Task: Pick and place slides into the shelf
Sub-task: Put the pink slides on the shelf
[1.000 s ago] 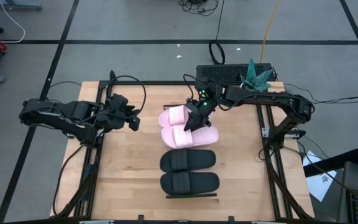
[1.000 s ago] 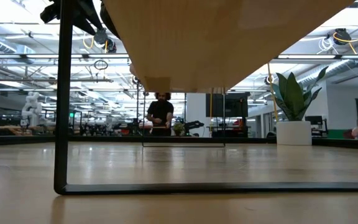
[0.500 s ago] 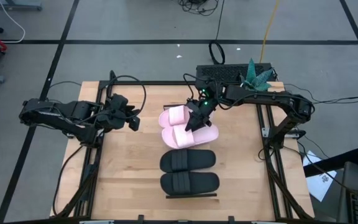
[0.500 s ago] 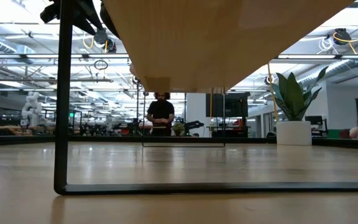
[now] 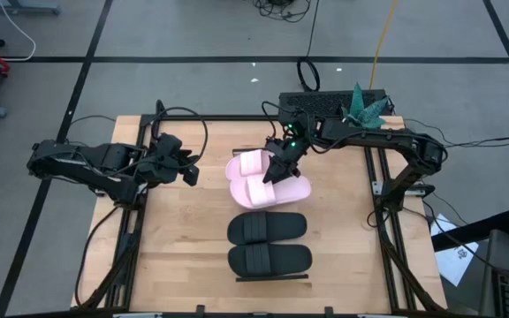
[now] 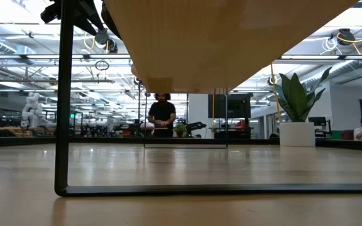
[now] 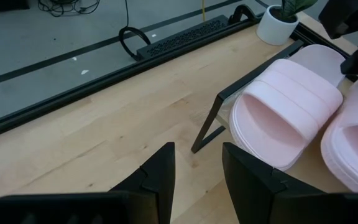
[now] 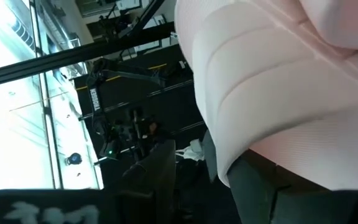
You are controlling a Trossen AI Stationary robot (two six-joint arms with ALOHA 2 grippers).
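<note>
Right end effector (image 5: 278, 168), fingers part open at my pink slide (image 5: 268, 191), has edged rearward; left end effector (image 7: 194, 177) idles parted; wrist view alone shows the strap (image 8: 272, 93).

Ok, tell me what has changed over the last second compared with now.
Almost nothing. The right tool has edged slightly toward the table's far side over the two pink slides, and the near pink slide looks nudged a little with it. The two black slides, the left tool waiting at the table's left, and the shelf are as they were.
</note>
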